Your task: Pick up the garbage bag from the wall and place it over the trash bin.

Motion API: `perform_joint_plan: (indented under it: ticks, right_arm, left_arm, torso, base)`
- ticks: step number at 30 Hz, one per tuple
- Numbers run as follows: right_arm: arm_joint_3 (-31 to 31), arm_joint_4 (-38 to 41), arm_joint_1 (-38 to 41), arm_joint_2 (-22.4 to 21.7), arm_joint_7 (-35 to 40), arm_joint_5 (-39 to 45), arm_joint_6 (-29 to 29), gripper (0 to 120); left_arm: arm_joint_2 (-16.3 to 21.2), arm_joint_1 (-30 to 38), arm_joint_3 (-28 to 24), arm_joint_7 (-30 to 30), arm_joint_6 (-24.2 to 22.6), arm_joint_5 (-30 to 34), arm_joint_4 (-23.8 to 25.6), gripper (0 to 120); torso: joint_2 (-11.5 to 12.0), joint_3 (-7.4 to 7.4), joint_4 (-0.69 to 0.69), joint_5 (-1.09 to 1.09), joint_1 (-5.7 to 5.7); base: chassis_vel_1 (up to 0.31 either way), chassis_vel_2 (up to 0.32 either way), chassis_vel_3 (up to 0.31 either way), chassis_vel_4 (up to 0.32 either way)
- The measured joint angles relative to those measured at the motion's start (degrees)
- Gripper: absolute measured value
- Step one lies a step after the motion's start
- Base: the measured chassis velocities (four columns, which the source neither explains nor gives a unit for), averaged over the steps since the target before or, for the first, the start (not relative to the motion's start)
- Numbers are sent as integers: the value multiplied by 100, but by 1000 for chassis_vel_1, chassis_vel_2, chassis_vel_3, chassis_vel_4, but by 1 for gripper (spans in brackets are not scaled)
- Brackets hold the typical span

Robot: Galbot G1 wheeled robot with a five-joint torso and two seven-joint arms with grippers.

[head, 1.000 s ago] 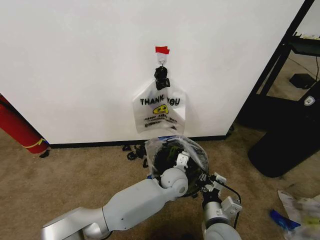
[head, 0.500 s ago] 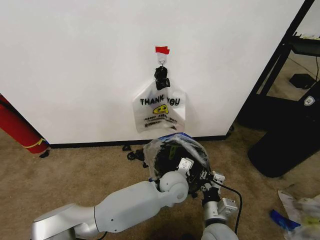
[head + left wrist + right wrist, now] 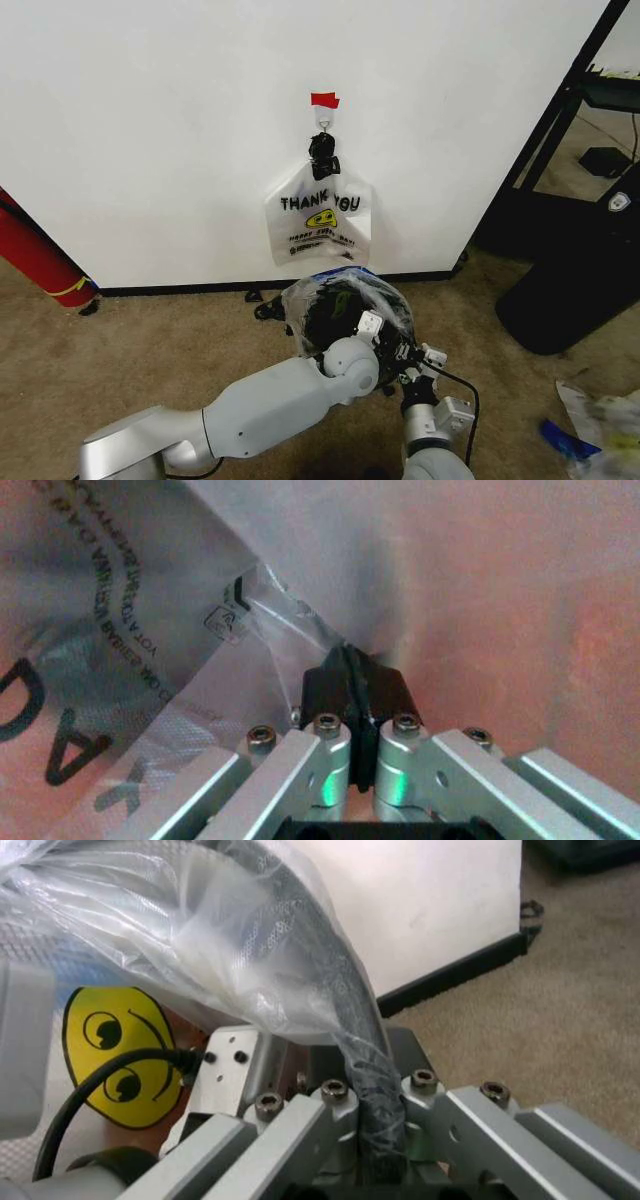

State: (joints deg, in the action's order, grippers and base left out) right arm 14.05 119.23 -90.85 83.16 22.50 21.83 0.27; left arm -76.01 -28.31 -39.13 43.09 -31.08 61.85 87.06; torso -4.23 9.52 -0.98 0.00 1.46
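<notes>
Both claws are down at the bin's mouth now, and across the last second the bag has spread wider over the rim while the left arm has swung in lower, so the draping looks nearly done but not settled. Biggest first: the wall (image 3: 150, 130) stands just behind, its black baseboard close to the far rim, with a whitish THANK YOU bag (image 3: 318, 222) hanging from the hook above. The floor to the near left is open carpet, a red cylinder (image 3: 38, 258) well off to the left, dark furniture to the right. The trash bin (image 3: 332, 318) sits by the baseboard with the garbage bag (image 3: 385, 300) stretched over its top. Left claw (image 3: 354, 676) is pinched tight on a fold of film; right claw (image 3: 372, 1095) is clamped on the bag-covered rim at the near right.
</notes>
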Motion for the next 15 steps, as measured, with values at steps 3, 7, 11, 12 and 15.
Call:
perform_joint_plan:
  ticks: [3,7,11,12,15]
  right_arm:
    - [26,-5,11,-16,25,73,-15,0]
    - [61,-30,53,-18,48,169,-26,0]
    - [186,-116,228,10,163,461,-125,0]
    - [218,-130,263,15,202,564,-163,0]
    - [263,-140,305,17,257,708,-223,0]
  left_arm:
    - [44,-60,84,-47,103,15,107,0]
    - [165,-77,164,-37,146,46,374,0]
    - [594,-76,253,-65,147,198,1096,0]
    - [757,-89,272,-158,147,236,1327,0]
    - [968,-131,290,-341,148,246,1613,0]
  torso:
    - [0,0,0,0,0]
    - [0,0,-1,0,0]
    - [0,0,0,-1,0]
    - [0,0,0,0,0]
    - [0,0,0,0,0]
  base:
    - [0,0,0,0]
    - [0,0,0,0]
    - [0,0,0,0]
    - [0,0,0,0]
    - [0,0,0,0]
